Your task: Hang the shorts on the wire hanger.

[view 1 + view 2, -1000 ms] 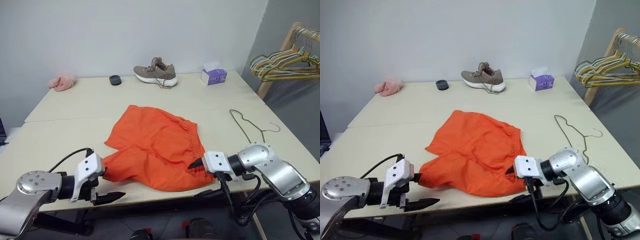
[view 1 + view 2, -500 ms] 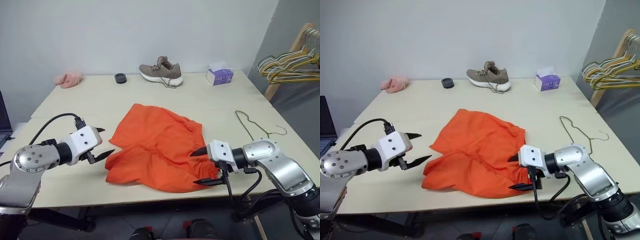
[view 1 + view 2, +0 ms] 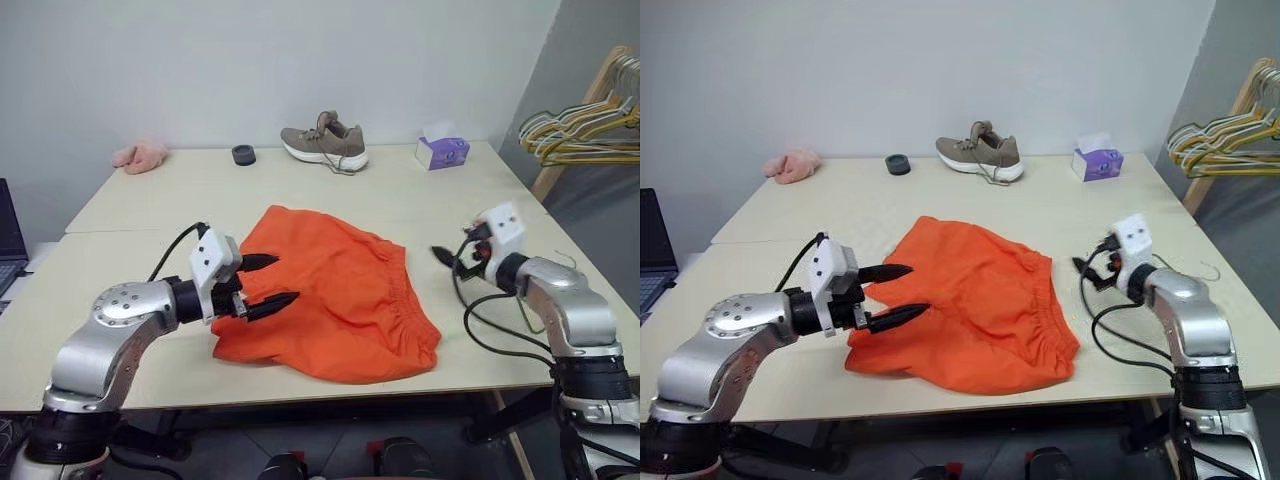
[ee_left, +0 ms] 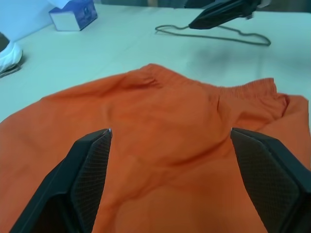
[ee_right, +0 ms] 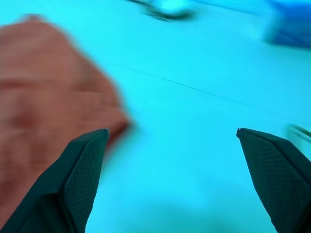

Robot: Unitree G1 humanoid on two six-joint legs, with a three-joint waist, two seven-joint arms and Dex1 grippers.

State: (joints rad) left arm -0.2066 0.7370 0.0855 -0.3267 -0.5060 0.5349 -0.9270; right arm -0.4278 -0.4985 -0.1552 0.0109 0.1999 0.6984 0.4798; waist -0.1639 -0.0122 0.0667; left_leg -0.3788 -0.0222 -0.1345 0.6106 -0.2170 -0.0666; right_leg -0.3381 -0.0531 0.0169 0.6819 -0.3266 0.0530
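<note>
Bright orange cloth shorts lie flat mid-table, elastic waistband toward my right. Thin olive wire hanger on the table beyond my right gripper, jaws apart, empty. Left gripper wide open over shorts' left edge. Best approach: right takes hanger by hook, left pinches waistband w/o bunching.

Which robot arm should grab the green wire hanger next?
Probably the right. The right gripper is open above the table beside the wire hanger, while the left gripper is open over the shorts, farther from it.
</note>
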